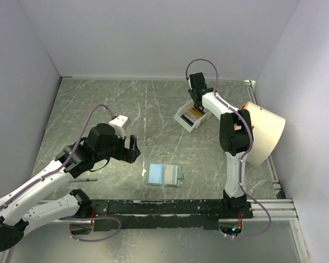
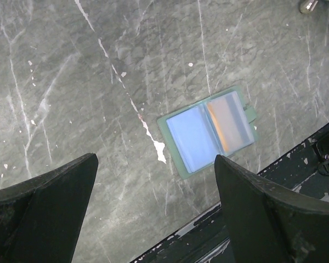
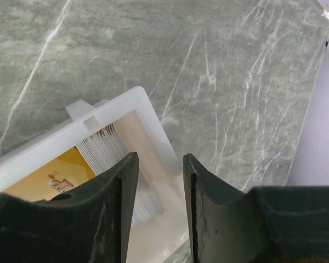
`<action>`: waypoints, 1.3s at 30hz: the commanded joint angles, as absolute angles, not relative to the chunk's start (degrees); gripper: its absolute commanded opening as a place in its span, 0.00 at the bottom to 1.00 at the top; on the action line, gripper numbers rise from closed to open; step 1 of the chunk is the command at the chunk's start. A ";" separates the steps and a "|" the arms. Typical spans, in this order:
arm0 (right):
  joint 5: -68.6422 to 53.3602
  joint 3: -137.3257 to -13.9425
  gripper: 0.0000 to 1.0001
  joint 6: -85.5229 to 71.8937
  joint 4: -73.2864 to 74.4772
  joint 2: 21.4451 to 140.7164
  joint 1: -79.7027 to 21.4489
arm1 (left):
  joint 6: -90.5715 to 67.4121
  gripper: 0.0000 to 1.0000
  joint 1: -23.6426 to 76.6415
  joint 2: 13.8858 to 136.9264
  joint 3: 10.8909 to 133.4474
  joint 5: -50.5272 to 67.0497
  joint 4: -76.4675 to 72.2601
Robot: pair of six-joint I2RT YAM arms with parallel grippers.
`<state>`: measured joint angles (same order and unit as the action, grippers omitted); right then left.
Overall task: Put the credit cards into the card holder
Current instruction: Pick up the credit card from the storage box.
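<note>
The table [image 1: 98, 98] is showing a smooth, matt, marble-like surface. The white tray [image 3: 120, 105] is looking like milky matt plastic, while the sleeves of the card holder [image 2: 205, 131] are shining like glossy film.

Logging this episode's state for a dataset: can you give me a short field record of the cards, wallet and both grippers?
card holder: open flat on the table, near edge, between the arms
credit cards: in the white tray, gold one showing, far right of the holder
left gripper: open, empty, above the table left of the holder
right gripper: over the tray's cards, jaws slightly apart, nothing gripped
cards in holder: cannot tell
</note>
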<state>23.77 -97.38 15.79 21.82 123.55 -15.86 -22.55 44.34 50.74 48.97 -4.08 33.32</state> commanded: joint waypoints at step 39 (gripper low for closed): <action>21.24 -90.30 0.37 10.14 27.65 117.60 -27.85 | -21.66 0.99 42.16 50.60 48.37 -0.44 31.16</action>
